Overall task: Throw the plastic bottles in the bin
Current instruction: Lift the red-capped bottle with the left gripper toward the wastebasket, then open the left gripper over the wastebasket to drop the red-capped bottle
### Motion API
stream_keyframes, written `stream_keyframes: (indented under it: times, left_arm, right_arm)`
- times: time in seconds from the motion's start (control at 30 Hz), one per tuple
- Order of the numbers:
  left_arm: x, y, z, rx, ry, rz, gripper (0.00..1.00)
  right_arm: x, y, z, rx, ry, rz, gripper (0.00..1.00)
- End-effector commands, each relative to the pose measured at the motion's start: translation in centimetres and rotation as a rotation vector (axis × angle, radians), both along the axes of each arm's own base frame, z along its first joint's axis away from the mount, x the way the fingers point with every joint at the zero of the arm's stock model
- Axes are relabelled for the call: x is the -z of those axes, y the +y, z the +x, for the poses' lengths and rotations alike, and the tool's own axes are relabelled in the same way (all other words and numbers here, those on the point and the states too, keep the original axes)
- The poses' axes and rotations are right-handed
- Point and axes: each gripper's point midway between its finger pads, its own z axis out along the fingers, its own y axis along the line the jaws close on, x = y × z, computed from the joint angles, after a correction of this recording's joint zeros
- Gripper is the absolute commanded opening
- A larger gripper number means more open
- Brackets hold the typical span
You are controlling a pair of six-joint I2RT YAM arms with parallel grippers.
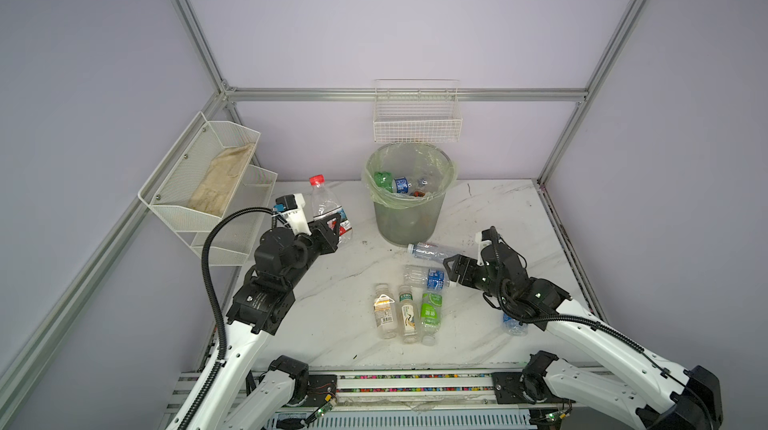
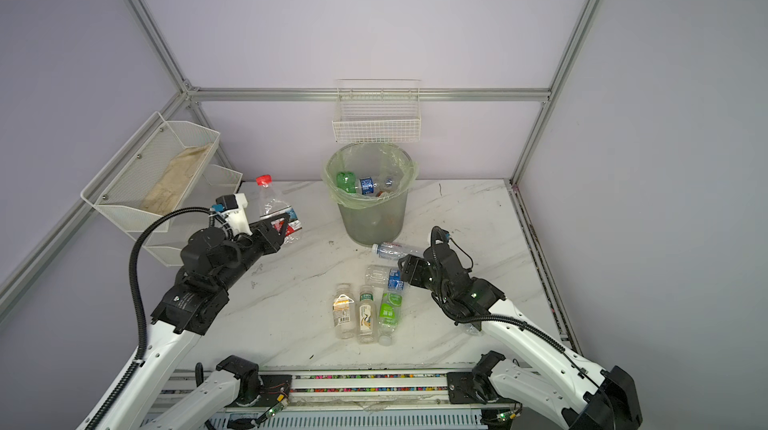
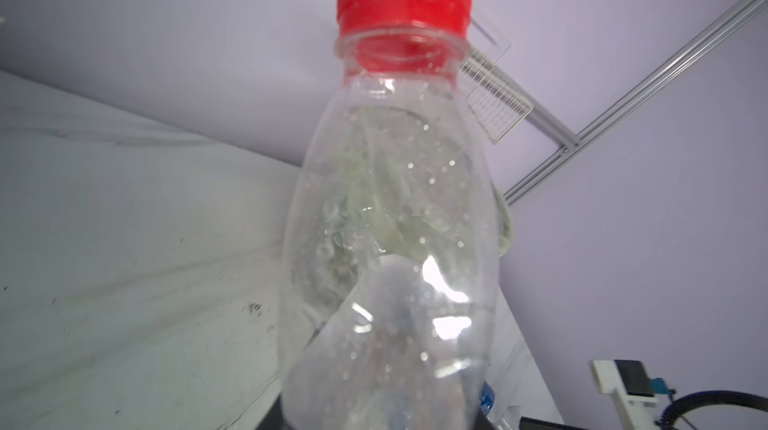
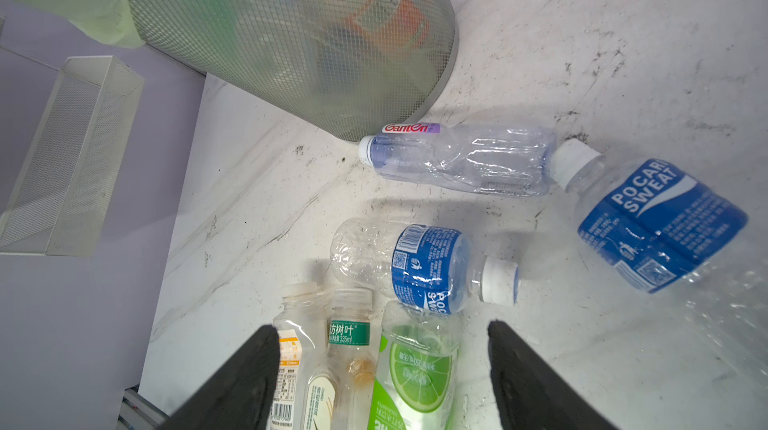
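Left gripper (image 1: 337, 227): clenched tight on the red-capped bottle (image 1: 325, 201), low on its body at the red and blue label.
Red-capped bottle: held upright, cap on top, left of the bin (image 1: 409, 222) and clear of it; fills the left wrist view (image 3: 395, 220), clear plastic, droplets inside.
Bin: standing at the back of the table (image 1: 498, 216), right below the wire basket (image 1: 417, 124), pale green bag folded over the rim.
Inside the bin: a green bottle (image 1: 383, 180) and a blue-labelled bottle (image 1: 401, 185) on top; more underneath, only blurred through the wall.
Right gripper (image 4: 382, 326): fingers spread wide, nothing between them, low over the table, tips toward the loose bottles.
Crushed clear bottle (image 4: 457, 162): on its side, white cap just beside the foot of the bin.
Short blue bottle (image 4: 419, 266): on its side, just ahead of the right gripper's tips.
Row of three (image 1: 408, 318): side by side, touching, necks toward the back except the lime one's, nearest the front edge; orange, dark green and lime labels.
Big blue bottle (image 4: 656, 224): lying under the right arm, mostly hidden in both top views.
Mesh shelf (image 1: 208, 182): on the left wall, well apart from the bottles.
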Motion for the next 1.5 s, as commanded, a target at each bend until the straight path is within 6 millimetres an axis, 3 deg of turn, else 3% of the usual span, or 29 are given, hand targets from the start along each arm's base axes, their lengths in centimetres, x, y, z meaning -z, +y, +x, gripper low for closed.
stream_keyframes:
  times: [0.0,0.13,0.3,0.73,1.03,1.2,1.27,1.33,1.37,1.43,1.47]
  left_arm:
    - [-10.8,1.3,-4.2,-0.011,-0.338,-0.053,0.28]
    - [-15.8,4.6,-7.9,-0.151,-0.608,-0.078,0.29]
    - [-18.6,4.3,-8.1,-0.146,-0.658,-0.039,0.29]
    - [-22.7,0.5,-4.2,-0.015,-0.689,-0.025,0.29]
    - [-23.5,-1.7,-0.3,0.031,-0.678,-0.027,0.29]
    - [-21.7,-4.9,6.0,0.086,-0.576,0.022,0.30]
    - [-20.1,-7.3,8.9,0.145,-0.499,0.045,0.31]
    - [-16.9,-10.2,12.4,0.208,-0.389,0.089,0.36]
    - [-15.6,-11.3,13.6,0.226,-0.351,0.113,0.43]
    - [-12.3,-13.4,16.0,0.265,-0.235,0.176,0.80]
    - [-10.7,-14.2,16.8,0.291,-0.177,0.204,0.94]
  right_arm:
    - [-1.3,0.3,0.3,0.009,-0.025,0.039,0.80]
    - [-1.4,-0.1,0.1,0.018,-0.030,0.038,0.80]
    - [-1.6,-0.3,0.0,0.020,-0.032,0.031,0.80]
    - [-1.3,-1.0,-0.5,0.029,-0.035,0.023,0.80]
    - [-1.0,-1.1,-0.4,0.035,-0.033,0.016,0.80]
    - [-1.2,-0.9,-0.3,0.029,-0.033,0.017,0.80]
    - [-1.5,-1.0,-0.2,0.033,-0.036,0.014,0.80]
    - [-1.9,-1.3,-0.3,0.039,-0.043,0.008,0.80]
    - [-2.0,-1.4,-0.3,0.042,-0.046,0.008,0.80]
    - [-2.2,-1.6,-0.6,0.045,-0.048,0.012,0.81]
    - [-2.3,-1.7,-0.7,0.046,-0.049,0.012,0.81]
